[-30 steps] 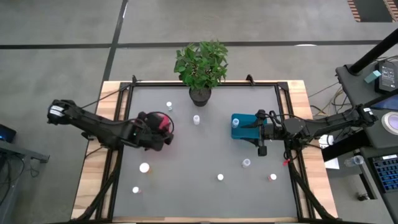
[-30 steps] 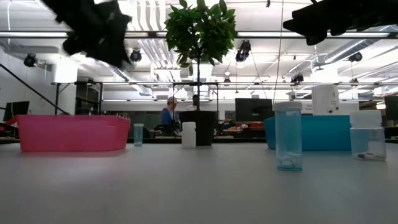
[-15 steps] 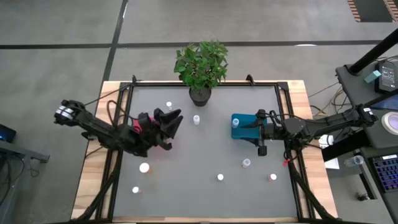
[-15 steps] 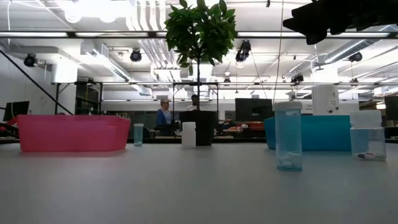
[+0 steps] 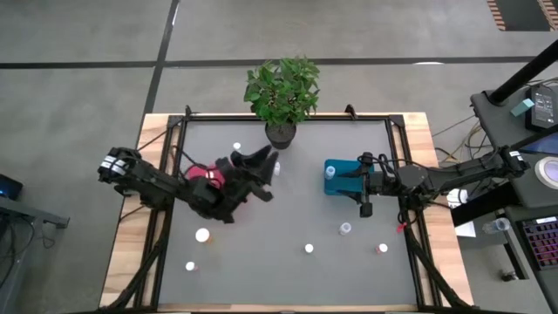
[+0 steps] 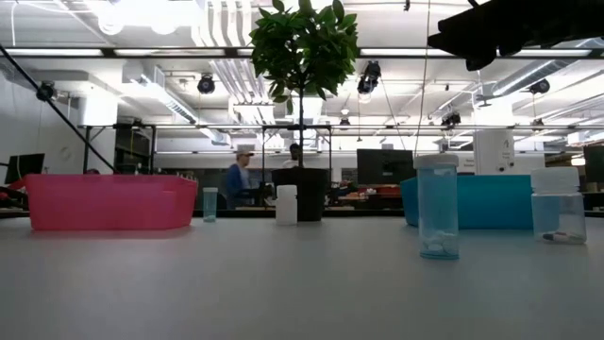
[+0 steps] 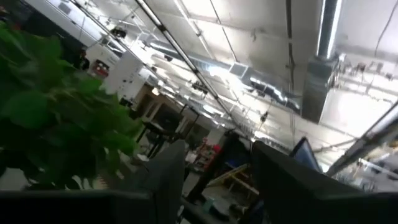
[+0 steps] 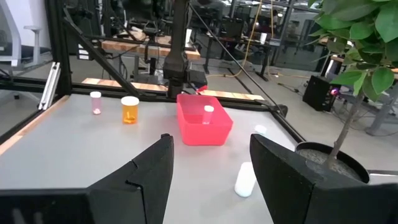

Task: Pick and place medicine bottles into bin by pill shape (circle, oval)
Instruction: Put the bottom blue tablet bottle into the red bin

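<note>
Where the tabletop (image 5: 288,209) comes nearest, five little bottles (image 5: 309,249) stand well apart from each other, two on the left and three more to the right. One clear bottle (image 6: 437,208) stands nearest in the low view, with something small and pale at its bottom.

Farther back sit the two bins. The red bin (image 6: 104,200) is on the left, and the left arm reaches across above it and hides most of it from the high view. A bottle with a white cap stands inside it. The left gripper (image 5: 264,173) hangs past the red bin, just beside a white bottle (image 5: 275,167) near the middle of the tabletop. Its fingers are spread and hold nothing.

The teal bin (image 5: 340,177) is on the right, with one bottle inside at its left end. The right gripper (image 5: 356,185) hangs over this bin. Its fingers are spread too, with nothing between them.

One more small bottle (image 5: 236,148) stands behind the red bin. At the far edge stands a green plant (image 5: 282,90) in a black pot (image 5: 280,134). Beyond that, a person (image 6: 236,179) is in the room.
</note>
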`<state>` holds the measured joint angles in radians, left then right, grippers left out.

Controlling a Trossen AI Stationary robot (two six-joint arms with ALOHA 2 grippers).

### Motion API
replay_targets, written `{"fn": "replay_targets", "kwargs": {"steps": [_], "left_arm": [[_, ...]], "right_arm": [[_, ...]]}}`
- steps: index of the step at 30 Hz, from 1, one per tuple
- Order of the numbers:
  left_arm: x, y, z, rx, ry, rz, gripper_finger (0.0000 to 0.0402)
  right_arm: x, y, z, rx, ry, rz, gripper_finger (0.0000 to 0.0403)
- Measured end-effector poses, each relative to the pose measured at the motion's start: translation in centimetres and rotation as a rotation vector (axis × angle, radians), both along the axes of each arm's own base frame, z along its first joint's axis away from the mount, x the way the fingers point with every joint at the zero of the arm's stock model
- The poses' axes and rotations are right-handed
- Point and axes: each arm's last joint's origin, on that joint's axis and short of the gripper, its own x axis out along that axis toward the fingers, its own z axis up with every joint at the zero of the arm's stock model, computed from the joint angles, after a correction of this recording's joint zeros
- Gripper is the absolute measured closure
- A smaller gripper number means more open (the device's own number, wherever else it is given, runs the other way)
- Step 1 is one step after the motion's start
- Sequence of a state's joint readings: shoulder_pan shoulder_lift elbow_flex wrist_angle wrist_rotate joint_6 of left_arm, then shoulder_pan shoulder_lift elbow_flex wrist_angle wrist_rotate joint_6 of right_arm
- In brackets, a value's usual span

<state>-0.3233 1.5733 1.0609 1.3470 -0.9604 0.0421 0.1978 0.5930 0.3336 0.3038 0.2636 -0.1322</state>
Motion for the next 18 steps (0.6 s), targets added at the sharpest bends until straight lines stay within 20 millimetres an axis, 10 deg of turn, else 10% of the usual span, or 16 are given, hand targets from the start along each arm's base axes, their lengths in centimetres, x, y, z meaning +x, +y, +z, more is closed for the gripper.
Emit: {"fn": "replay_targets", "kwargs": {"steps": [18], "left_arm": [[1.2, -0.1, 0.62, 0.002, 0.078, 0.023, 0.0233]], "right_arm": [[-0.01, -0.01, -0.07, -0.002, 0.008, -0.002, 0.0202]]}}
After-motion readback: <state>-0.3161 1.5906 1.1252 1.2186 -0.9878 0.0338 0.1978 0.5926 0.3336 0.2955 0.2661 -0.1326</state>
